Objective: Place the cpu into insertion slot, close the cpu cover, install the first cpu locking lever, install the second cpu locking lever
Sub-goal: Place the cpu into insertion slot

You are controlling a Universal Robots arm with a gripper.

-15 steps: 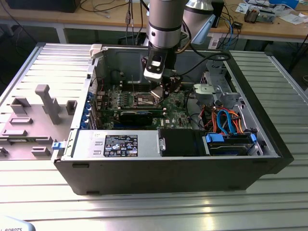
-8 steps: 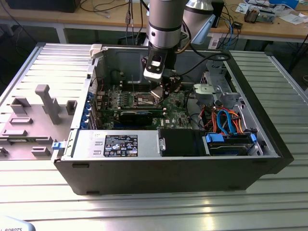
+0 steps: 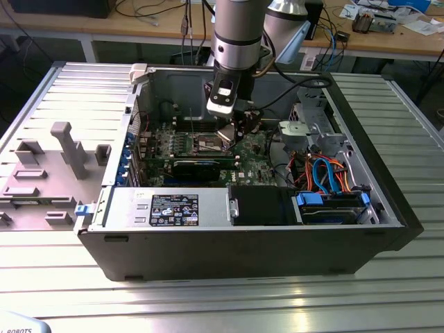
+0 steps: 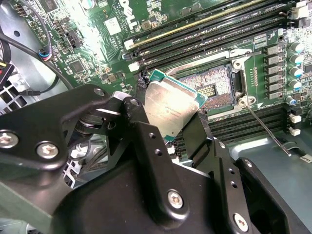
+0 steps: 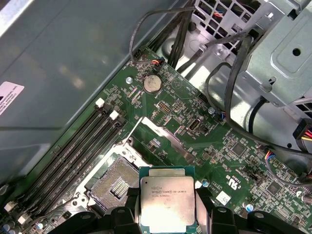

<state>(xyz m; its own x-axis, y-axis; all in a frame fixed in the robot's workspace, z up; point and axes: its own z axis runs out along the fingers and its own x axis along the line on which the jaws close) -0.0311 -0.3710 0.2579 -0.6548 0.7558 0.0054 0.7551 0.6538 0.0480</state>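
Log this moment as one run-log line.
end effector: shut on chip | chip: held close to socket, not seated | socket: bare | cover: open

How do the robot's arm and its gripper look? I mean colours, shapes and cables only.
The arm is a round silvery-grey tube with a darker band, and black cables hang beside it. The gripper is matte black: flat angular links and two fingers, joined with silver screws.

The cpu [image 5: 167, 207] has a dull silvery metal top; the circuit board [image 5: 219, 151] is glossy green.
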